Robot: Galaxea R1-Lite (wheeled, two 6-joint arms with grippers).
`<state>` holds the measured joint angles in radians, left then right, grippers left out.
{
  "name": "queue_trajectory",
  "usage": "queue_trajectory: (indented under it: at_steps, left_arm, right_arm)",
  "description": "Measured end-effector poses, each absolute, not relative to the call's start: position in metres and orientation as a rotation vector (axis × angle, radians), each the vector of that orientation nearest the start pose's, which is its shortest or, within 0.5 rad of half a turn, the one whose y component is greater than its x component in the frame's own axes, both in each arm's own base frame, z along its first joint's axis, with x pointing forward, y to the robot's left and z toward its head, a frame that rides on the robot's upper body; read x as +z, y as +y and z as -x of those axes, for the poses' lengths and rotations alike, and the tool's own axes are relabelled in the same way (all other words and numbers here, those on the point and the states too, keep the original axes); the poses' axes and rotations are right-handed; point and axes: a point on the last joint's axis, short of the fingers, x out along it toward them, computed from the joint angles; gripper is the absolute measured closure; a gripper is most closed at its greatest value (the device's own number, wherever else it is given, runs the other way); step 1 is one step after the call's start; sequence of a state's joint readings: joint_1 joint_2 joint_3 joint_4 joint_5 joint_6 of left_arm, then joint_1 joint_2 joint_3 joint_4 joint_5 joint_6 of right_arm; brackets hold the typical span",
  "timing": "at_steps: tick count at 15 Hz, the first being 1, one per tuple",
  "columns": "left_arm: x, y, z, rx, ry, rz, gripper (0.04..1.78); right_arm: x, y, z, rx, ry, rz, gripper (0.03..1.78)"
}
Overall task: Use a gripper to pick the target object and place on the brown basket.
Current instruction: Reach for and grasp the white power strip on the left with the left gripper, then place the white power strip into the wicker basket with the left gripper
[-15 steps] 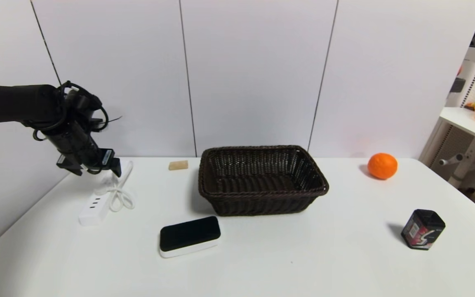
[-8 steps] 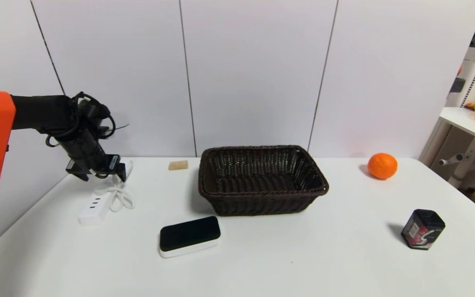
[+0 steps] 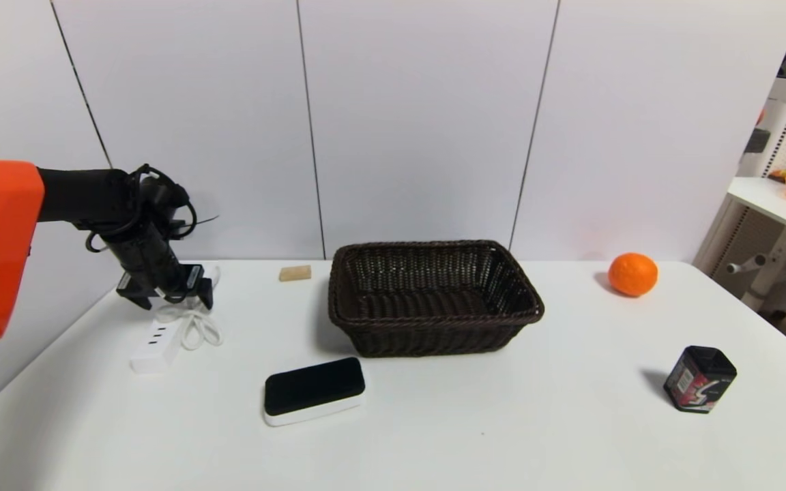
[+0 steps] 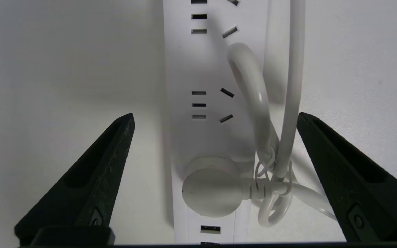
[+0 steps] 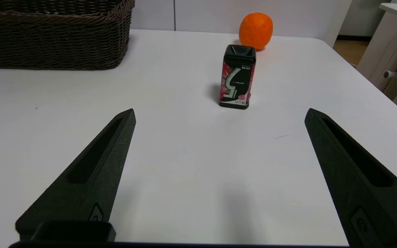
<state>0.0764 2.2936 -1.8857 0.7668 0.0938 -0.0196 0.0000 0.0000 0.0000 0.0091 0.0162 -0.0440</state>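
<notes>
The white power strip [image 3: 156,343] lies at the table's left, its bundled white cord [image 3: 195,326] beside it. My left gripper [image 3: 173,301] hangs open just above the strip's far end. In the left wrist view the strip [image 4: 205,69] and the round plug [image 4: 212,193] lie between my open gripper's [image 4: 215,117] fingers, which stand wide on both sides and touch nothing. The dark brown basket [image 3: 434,337] stands at mid table, empty. My right gripper [image 5: 219,113] is open and empty above bare table near the front right; it does not show in the head view.
A black-topped white block [image 3: 314,391] lies in front of the basket. A small tan block [image 3: 295,273] sits at the back. An orange [image 3: 632,274] and a dark box [image 3: 699,379] stand at the right. The basket's corner [image 5: 53,38] shows in the right wrist view.
My left gripper has come down and slightly right, from well above the table to just over the power strip's far end. Nothing else has moved.
</notes>
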Motion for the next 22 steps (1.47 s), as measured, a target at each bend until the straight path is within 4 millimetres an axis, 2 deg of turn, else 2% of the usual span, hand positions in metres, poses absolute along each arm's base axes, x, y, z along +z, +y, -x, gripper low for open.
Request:
queue_trajectory:
  at_steps: [5,10,13,15,20,22]
  left_arm:
    - [0.124,0.034,-0.428,0.155,1.192,0.09,0.13]
    - [0.119,0.034,-0.429,0.152,1.205,0.1,0.13]
    - [0.116,0.034,-0.43,0.158,1.209,0.101,0.58]
    - [0.116,0.036,-0.431,0.161,1.208,0.103,0.8]
    - [0.116,0.037,-0.43,0.156,1.209,0.094,0.95]
    - [0.125,0.038,-0.428,0.142,1.191,0.072,0.96]
  right_arm:
    - [0.075,0.0,0.023,0.016,0.008,0.044,0.12]
    - [0.075,0.0,0.023,0.016,0.008,0.044,0.12]
    - [0.075,0.0,0.023,0.016,0.008,0.044,0.12]
    - [0.075,0.0,0.023,0.016,0.008,0.044,0.12]
    - [0.075,0.0,0.023,0.017,0.008,0.044,0.12]
    - [0.075,0.0,0.023,0.017,0.008,0.044,0.12]
